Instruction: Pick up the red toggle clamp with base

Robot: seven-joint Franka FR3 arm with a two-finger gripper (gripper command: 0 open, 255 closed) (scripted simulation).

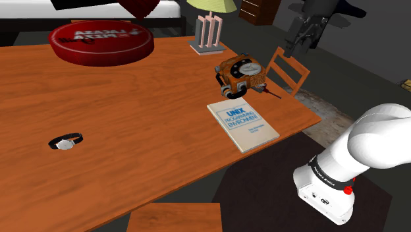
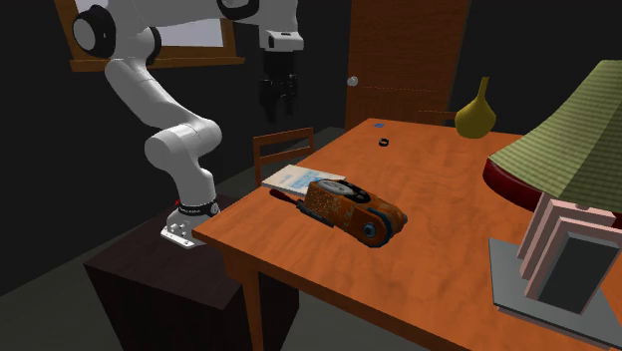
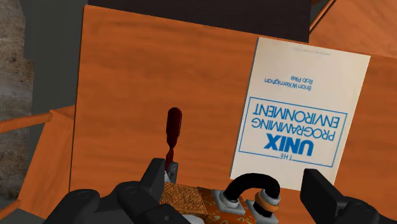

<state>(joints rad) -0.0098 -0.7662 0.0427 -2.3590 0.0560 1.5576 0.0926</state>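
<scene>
Dark red is the handle of the toggle clamp (image 3: 174,127), and its small grey base touches the orange machine (image 3: 191,200). In the shoulder view the toggle clamp (image 1: 271,91) is a thin stick right of the middle. It lies near the edge of the table (image 1: 132,105), just beside the orange machine (image 1: 240,74). In the second exterior view the toggle clamp (image 2: 284,196) lies left of the middle, near the book (image 2: 294,177).

The gripper (image 1: 296,45) hangs high in the upper right of the shoulder view, over the chair (image 1: 288,69) and well apart from the clamp. In the wrist view its fingers (image 3: 321,191) are spread wide and hold nothing.

Things could go wrong from here. The clamp is thin, so the fingers may close beside it and miss. The handle looks smooth and round, so it may slip out. The base sits tight against the machine, so a finger may bump the machine and push both things. The table edge is close, so a knock could send the clamp to the floor.

A red round tray (image 1: 99,58) with white letters sits in the upper left of the shoulder view, and nothing is seen lying in it. A yellow vase (image 2: 476,110) stands in the upper right of the second exterior view, and its inside is hidden.
</scene>
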